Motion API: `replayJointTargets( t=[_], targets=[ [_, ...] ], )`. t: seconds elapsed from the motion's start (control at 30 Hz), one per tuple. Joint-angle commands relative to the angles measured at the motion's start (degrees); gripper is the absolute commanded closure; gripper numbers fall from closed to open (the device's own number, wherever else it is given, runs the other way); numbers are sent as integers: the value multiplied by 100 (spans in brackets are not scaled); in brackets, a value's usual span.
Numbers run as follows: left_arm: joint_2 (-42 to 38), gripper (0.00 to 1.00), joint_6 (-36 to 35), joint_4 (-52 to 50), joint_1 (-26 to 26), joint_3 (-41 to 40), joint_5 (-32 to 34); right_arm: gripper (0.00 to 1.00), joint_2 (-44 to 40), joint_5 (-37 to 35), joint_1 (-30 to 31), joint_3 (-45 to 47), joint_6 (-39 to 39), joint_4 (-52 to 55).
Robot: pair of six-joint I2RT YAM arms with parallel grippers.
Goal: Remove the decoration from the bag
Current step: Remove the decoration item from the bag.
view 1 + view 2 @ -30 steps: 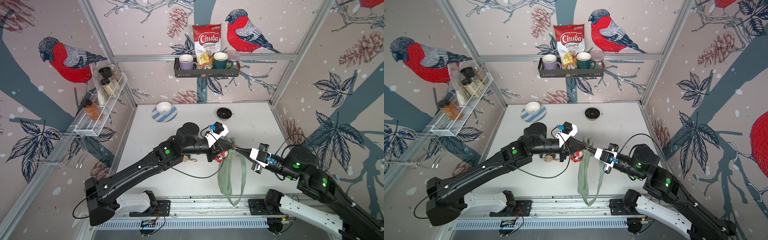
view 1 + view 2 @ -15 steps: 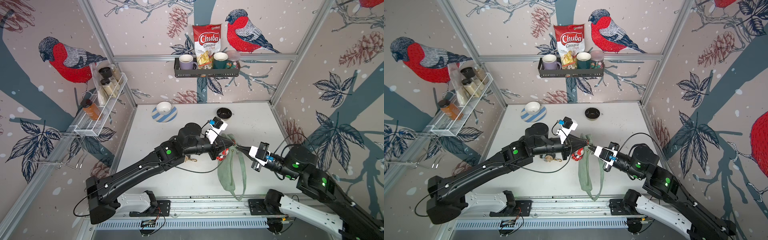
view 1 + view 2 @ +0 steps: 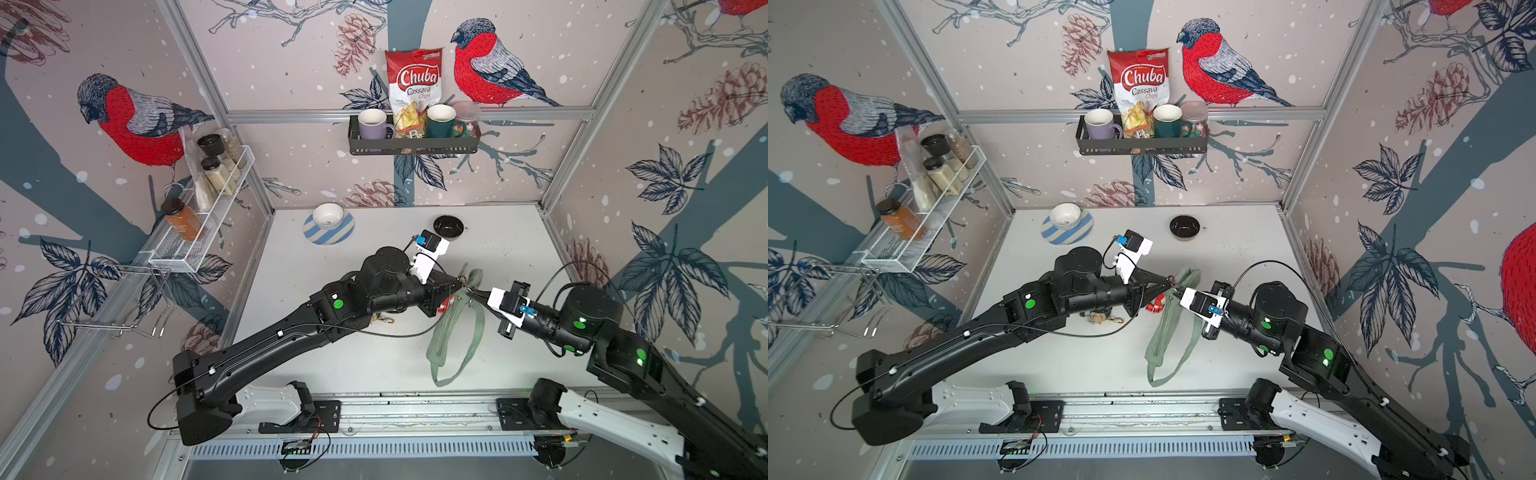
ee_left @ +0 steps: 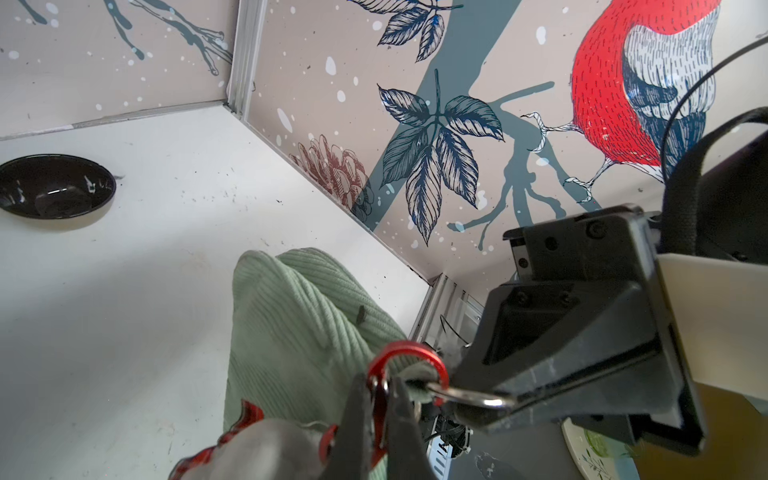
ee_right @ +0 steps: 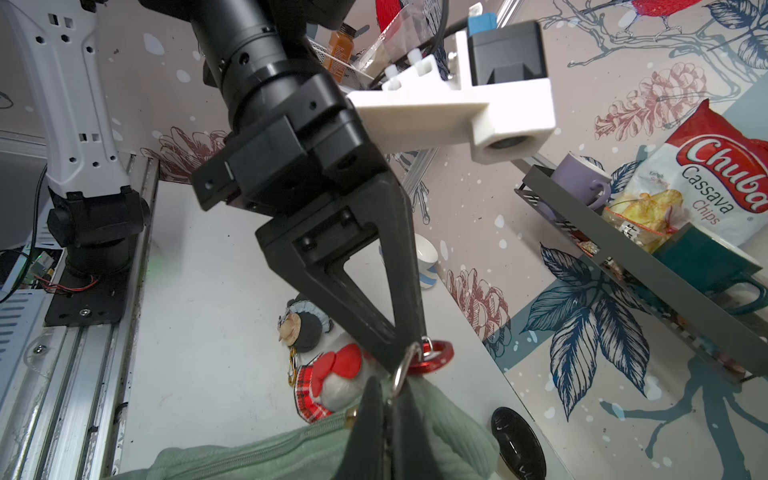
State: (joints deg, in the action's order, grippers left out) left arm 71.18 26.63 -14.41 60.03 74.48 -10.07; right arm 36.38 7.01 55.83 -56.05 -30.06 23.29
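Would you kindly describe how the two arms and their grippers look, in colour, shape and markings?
The left arm and right arm are black with white base links, round green lights and thin black external cables. Each wrist carries a white camera bracket with a blue connector. The left gripper and right gripper are black, tapering and triangular.

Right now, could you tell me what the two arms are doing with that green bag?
They are working the plush charm off the bag. The left gripper is shut on the charm's red carabiner, and the right gripper is shut on the bag's silver ring, above the table. The carabiner is not yet unhooked, and the bag hangs below.
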Motion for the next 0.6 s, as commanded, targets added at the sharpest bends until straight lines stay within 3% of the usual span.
replayJointTargets(
  t=[0.0, 0.27, 0.4, 0.57],
  targets=[
    [-7, 100, 266, 457, -35, 80, 1187, 100, -9, 745, 21, 55, 21, 351],
    [108, 100, 309, 723, 88, 98, 635, 100, 110, 2, 15, 226, 137, -31],
    [46, 100, 299, 780, 114, 51, 672, 100, 383, -455, -9, 174, 127, 134],
    [47, 100, 223, 617, 114, 45, 854, 100, 265, -376, -64, 251, 148, 3]
  ],
)
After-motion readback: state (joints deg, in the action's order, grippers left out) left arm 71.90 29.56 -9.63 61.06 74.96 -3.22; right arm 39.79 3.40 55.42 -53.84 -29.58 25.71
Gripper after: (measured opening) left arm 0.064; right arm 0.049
